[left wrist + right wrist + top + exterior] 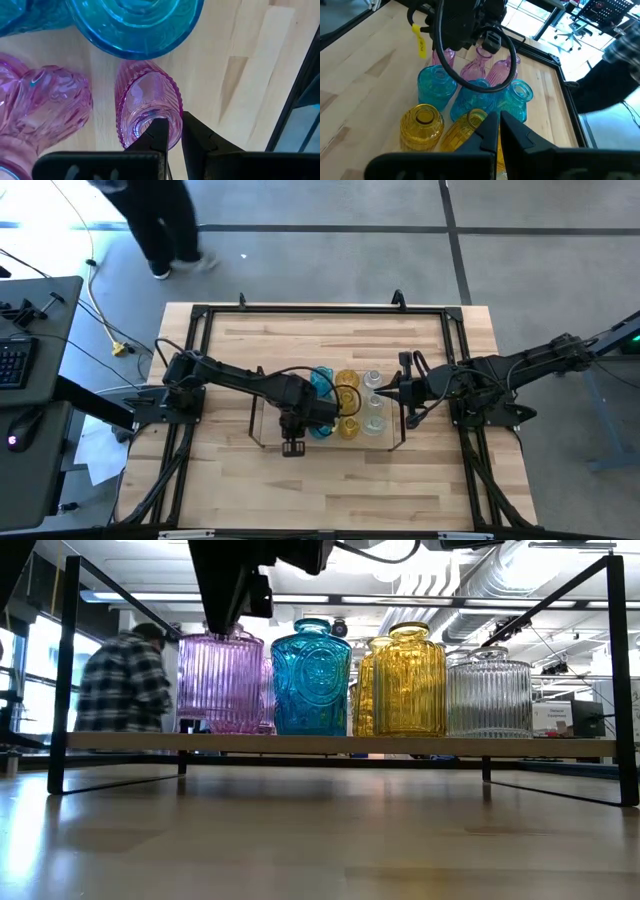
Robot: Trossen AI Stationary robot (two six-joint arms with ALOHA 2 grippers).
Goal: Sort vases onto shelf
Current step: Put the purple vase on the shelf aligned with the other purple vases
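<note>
On the shelf (340,743) a cluster of vases stands on their bases: pink (445,57), teal (312,680), yellow (410,680) and clear (490,690). My left gripper (175,125) reaches down at the cluster's left near corner, shut on a ribbed pink vase (220,680). My right gripper (498,131) hovers shut and holds nothing, at the shelf's right end (400,392), by the clear vases. My left gripper holds the ribbed pink vase by the rim of its mouth (174,135), one finger (159,131) inside the neck and the other (196,131) outside. The fingers come from above, pointing down. The vase is upright, base at the shelf top; whether it rests there, I cannot tell.
A black metal frame (200,315) borders the wooden table, with bare wood to the left of and in front of the shelf. A person (125,680) moves on the floor beyond the far edge. A desk with a keyboard (15,360) stands off the table's left.
</note>
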